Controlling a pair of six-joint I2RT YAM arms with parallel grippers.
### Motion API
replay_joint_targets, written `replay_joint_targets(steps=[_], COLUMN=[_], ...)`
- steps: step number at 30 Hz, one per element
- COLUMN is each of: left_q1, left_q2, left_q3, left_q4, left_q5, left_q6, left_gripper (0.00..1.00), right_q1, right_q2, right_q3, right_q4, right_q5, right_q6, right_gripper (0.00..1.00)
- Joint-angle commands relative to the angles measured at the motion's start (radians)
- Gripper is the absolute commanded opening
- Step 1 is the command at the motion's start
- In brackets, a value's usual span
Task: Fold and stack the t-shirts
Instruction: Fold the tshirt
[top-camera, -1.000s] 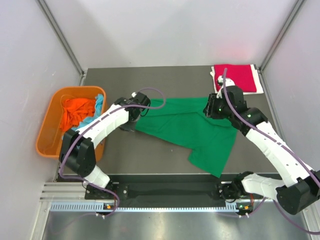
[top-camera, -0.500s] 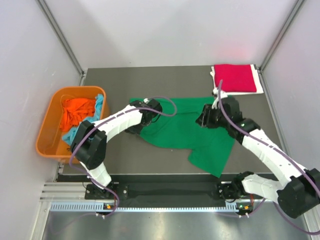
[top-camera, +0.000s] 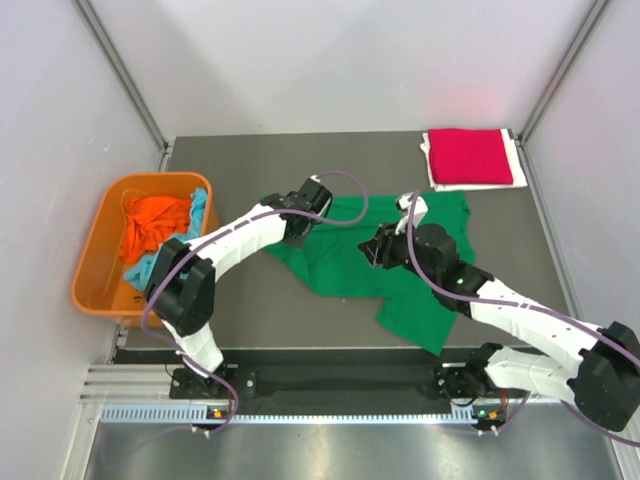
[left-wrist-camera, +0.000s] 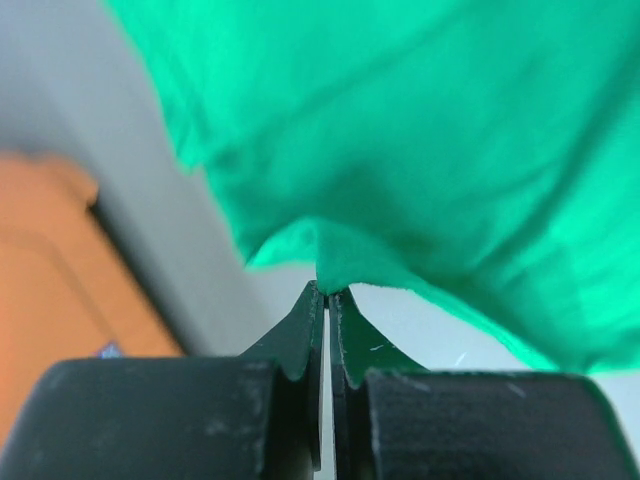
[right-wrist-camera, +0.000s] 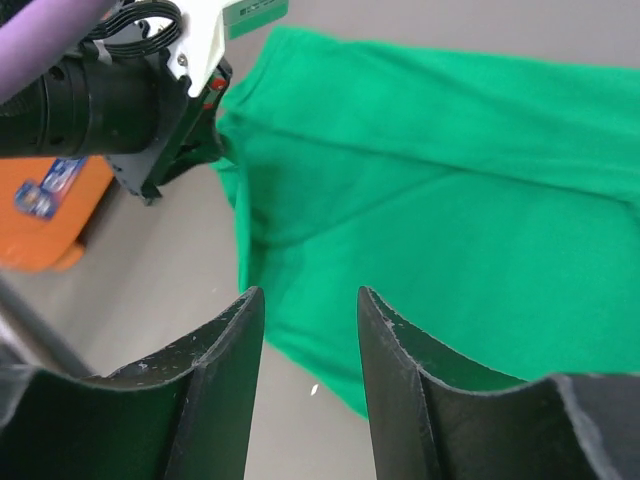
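The bright green t-shirt (top-camera: 420, 300) lies spread across the middle of the table, its left part lifted. My left gripper (top-camera: 318, 206) is shut on the edge of the shirt, and in the left wrist view that gripper (left-wrist-camera: 327, 290) pinches a fold of the green cloth (left-wrist-camera: 450, 150). My right gripper (top-camera: 372, 248) hovers open over the shirt's middle; in its own view the right gripper (right-wrist-camera: 310, 295) holds nothing above the green shirt (right-wrist-camera: 450, 180), facing the left gripper (right-wrist-camera: 215, 130). A folded crimson t-shirt (top-camera: 470, 157) rests at the back right.
An orange plastic tub (top-camera: 100, 290) stands on the table at its left edge, holding a crumpled orange t-shirt (top-camera: 155, 222) and a light blue one (top-camera: 198, 208). A white sheet (top-camera: 521, 160) lies under the crimson shirt. Grey walls close in on both sides.
My left gripper has carried the shirt's left edge to the right. My right gripper has swung left and nearer, over the shirt's middle, and the shirt's right corner now lies flat.
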Motion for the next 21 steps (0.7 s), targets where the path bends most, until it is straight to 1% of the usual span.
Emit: replay_joint_targets(steps=[1,4,8,14,18,19,21], left_q1=[0.003,0.003,0.002,0.002,0.008,0.011,0.026], left_q2=[0.050,0.121,0.165,0.156,0.139,0.133,0.122], left_q3=[0.057,0.083,0.093,0.076,0.071,0.070,0.062], left_q4=[0.189,0.214,0.229,0.260,0.246,0.242,0.234], left_q5=[0.091,0.114,0.132,0.167,0.204,0.213,0.244], left_q6=[0.072,0.107,0.135,0.144,0.143,0.121,0.095], left_gripper=[0.00,0.00,0.00,0.00,0.00,0.02,0.18], right_q1=[0.014,0.014,0.015,0.014,0.014,0.014,0.018], right_q2=[-0.043,-0.065,-0.091,-0.115,-0.099,-0.091,-0.074], right_q3=[-0.008,0.003,0.029,0.037,-0.002,-0.008,-0.017], right_q4=[0.067,0.016,-0.029,-0.044,0.006,0.020,0.030], right_q5=[0.122,0.147,0.168,0.170,0.122,0.100,0.089], right_q6=[0.009,-0.007,-0.020,-0.011,0.015,0.023,0.048], right_gripper=[0.43,0.42,0.42,0.42,0.42,0.42,0.42])
